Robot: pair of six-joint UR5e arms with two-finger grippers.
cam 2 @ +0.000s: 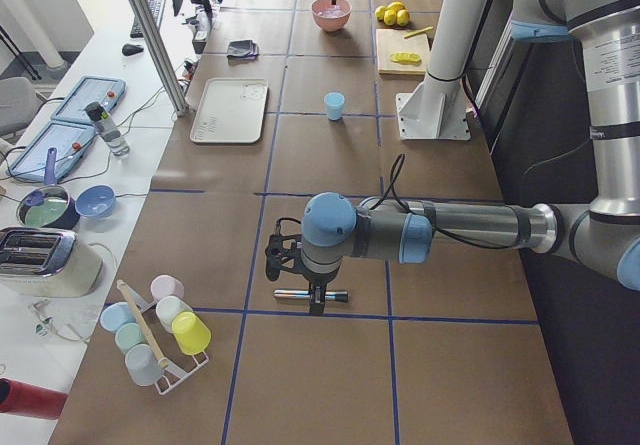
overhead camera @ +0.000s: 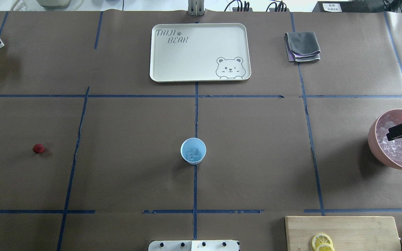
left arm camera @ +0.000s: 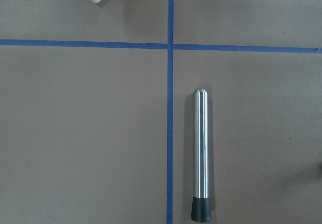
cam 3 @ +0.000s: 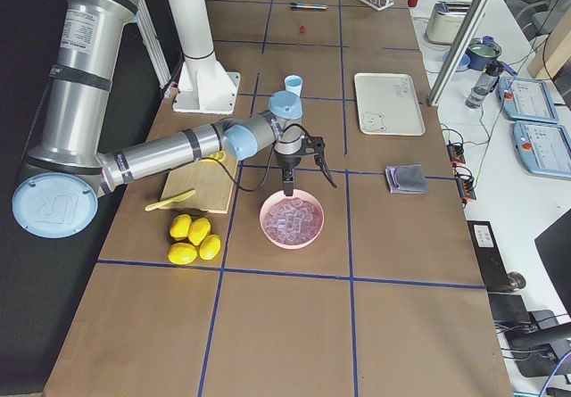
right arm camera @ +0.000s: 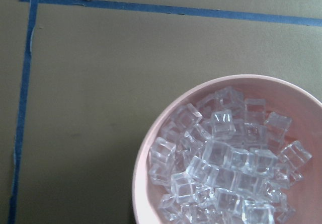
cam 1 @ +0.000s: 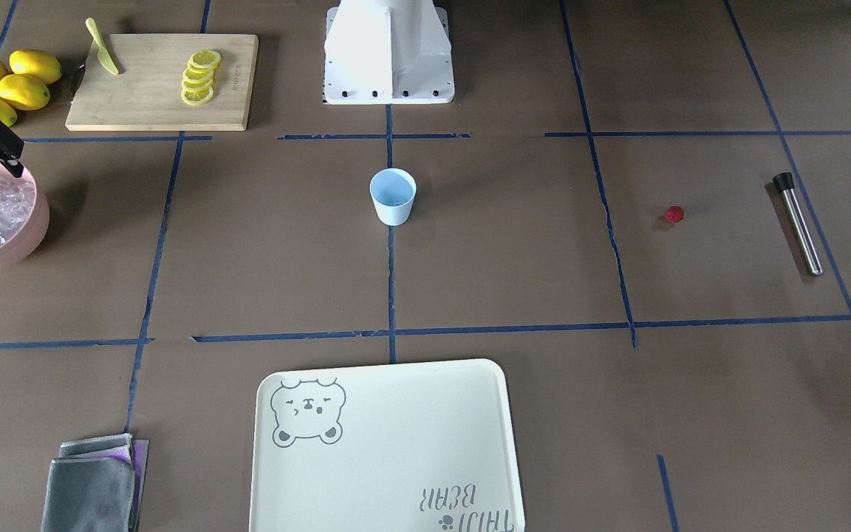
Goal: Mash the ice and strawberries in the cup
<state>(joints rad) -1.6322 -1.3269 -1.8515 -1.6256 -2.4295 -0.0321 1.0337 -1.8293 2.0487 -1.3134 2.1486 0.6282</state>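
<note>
Overhead exterior view: the pale-blue cup [overhead camera: 193, 151] stands upright at mid-table on a blue tape line, a few cubes of ice [overhead camera: 194, 152] in its bottom, well apart from both grippers. The strawberry [overhead camera: 38, 149] lies alone on the brown paper toward the robot's left, between the cup and a steel muddler [cam 1: 798, 223] with a black cap that lies flat near that end of the table. The left gripper [cam 2: 316, 303] hangs right over the muddler; it shows only in the side view, its fingers spread wide and well clear of the tool. Its wrist camera looks straight down on the muddler, just beside a tape cross. At the opposite end, the right gripper [overhead camera: 391, 134] points down over the pink bowl [overhead camera: 372, 139], which is heaped with more ice cubes [right arm camera: 226, 158]; its dark fingers hover above the heap, and they stand wide open. The nearest things to the cup are the cream tray [overhead camera: 173, 62] across the table and the robot's white base [cam 1: 388, 66], each well apart from it. A folded grey cloth [overhead camera: 302, 45] sits beside the tray; a cutting board [cam 1: 152, 103] with lemon slices [cam 1: 200, 77], a yellow-green knife [cam 1: 103, 48] and whole lemons [cam 1: 8, 85] lie on the robot's right, near the bowl
</note>
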